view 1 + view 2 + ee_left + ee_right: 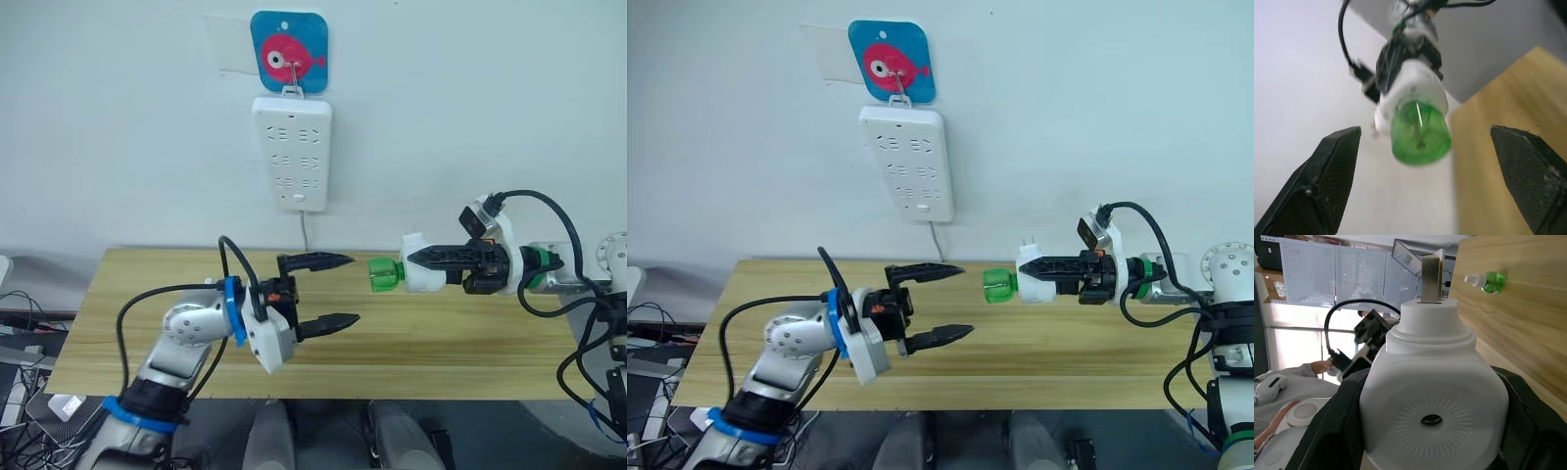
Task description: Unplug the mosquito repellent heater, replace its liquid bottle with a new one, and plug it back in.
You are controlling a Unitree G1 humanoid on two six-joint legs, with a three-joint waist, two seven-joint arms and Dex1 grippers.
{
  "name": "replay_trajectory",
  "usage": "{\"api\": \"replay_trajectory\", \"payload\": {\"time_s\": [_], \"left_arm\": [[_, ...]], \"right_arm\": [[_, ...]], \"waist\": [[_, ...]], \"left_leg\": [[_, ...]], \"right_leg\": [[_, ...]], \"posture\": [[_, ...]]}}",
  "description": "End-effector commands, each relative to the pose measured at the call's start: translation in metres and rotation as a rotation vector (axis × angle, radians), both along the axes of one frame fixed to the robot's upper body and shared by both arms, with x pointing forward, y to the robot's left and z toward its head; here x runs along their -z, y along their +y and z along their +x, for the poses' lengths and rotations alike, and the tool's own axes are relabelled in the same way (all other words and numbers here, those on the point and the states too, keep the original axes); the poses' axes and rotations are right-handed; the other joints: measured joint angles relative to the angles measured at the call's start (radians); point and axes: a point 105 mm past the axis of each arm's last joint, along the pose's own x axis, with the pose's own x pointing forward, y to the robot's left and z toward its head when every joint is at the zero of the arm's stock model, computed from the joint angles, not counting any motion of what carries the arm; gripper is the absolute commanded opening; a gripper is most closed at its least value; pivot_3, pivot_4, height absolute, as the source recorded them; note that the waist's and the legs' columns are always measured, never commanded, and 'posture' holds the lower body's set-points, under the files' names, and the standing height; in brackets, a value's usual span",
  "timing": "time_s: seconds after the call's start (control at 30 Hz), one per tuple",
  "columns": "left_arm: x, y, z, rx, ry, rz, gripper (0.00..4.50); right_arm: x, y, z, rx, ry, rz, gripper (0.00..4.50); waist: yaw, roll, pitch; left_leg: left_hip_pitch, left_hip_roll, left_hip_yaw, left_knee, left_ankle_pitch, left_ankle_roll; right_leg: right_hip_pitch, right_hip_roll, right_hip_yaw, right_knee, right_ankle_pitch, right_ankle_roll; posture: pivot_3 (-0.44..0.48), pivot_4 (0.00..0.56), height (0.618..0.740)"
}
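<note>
Heater unplugged and held in mid-air; old bottle about to be removed.

The right gripper (460, 258) clamps the mosquito repellent heater (423, 275) over the table (441, 343), its liquid bottle (385, 275) pointing at the wide-open left gripper (331, 291), which must next close on the bottle and probably twist. The new one (1488, 281) stands on the table; the wick is hidden.

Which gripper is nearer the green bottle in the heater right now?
Right. The right gripper is clamped on the heater that carries the green bottle; the left gripper, open, sits beside the bottle, not touching.
</note>
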Motion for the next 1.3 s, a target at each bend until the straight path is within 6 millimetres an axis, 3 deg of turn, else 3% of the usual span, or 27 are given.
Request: {"api": "replay_trajectory", "payload": {"time_s": [0.03,0.23,0.7,0.8,0.97,1.07,1.13,1.3], "left_arm": [[0.0,-0.003,0.007,-0.025,-0.096,-0.033,4.47],[-0.002,-0.014,0.017,-0.052,-0.164,-0.07,4.47],[-0.01,-0.027,0.012,-0.006,-0.216,-0.117,4.47],[-0.01,-0.03,0.011,0.009,-0.209,-0.116,3.87],[-0.01,-0.031,0.011,0.02,-0.197,-0.113,2.38],[-0.012,-0.029,0.013,0.013,-0.161,-0.128,2.22],[-0.012,-0.029,0.012,0.032,-0.091,-0.137,2.22],[-0.023,-0.035,0.023,0.047,0.715,-0.237,2.22]], "right_arm": [[-0.018,0.002,-0.006,-0.04,-0.046,0.051,3.02],[-0.019,0.003,-0.01,-0.054,-0.044,0.053,3.02],[-0.019,0.007,-0.013,-0.053,-0.046,0.057,3.02],[-0.018,0.007,-0.013,-0.051,-0.046,0.058,3.02],[-0.018,0.007,-0.013,-0.046,-0.044,0.055,3.02],[-0.018,0.007,-0.013,-0.045,-0.044,0.054,3.02],[-0.017,0.007,-0.013,-0.046,-0.044,0.048,3.02],[-0.012,0.001,-0.018,-0.051,-0.063,-0.017,3.02]], "waist": [[0.0,0.0,0.0],[-0.004,0.0,0.0],[-0.007,0.0,0.0],[-0.007,0.0,0.0],[-0.007,0.0,0.0],[-0.008,0.0,0.0],[-0.008,0.0,0.0],[-0.009,0.0,0.0]], "left_leg": [[0.0,0.0,0.0,0.0,0.0,0.0],[0.0,0.0,0.0,0.0,0.0,0.001],[0.0,0.0,0.0,0.001,0.0,0.0],[0.0,0.0,0.0,0.002,0.0,0.0],[0.0,0.0,0.0,0.002,0.0,-0.001],[0.0,0.0,0.0,0.002,0.0,-0.001],[0.0,0.0,0.0,0.002,0.0,-0.001],[0.0,0.0,-0.001,0.001,0.001,-0.002]], "right_leg": [[0.0,0.0,0.0,0.0,0.0,0.0],[0.0,0.0,0.0,0.002,0.0,0.0],[0.0,0.0,-0.001,0.003,0.0,0.0],[0.0,0.0,-0.001,0.003,0.0,0.0],[0.0,0.0,-0.001,0.003,0.0,0.0],[0.0,0.0,-0.001,0.003,0.0,0.0],[0.0,0.0,-0.001,0.003,0.0,0.0],[0.0,-0.001,-0.002,0.003,0.0,0.001]], "posture": [[-0.104,0.242,0.74],[-0.108,0.236,0.74],[-0.118,0.231,0.74],[-0.12,0.232,0.74],[-0.122,0.236,0.74],[-0.121,0.236,0.74],[-0.122,0.239,0.74],[-0.123,0.242,0.74]]}}
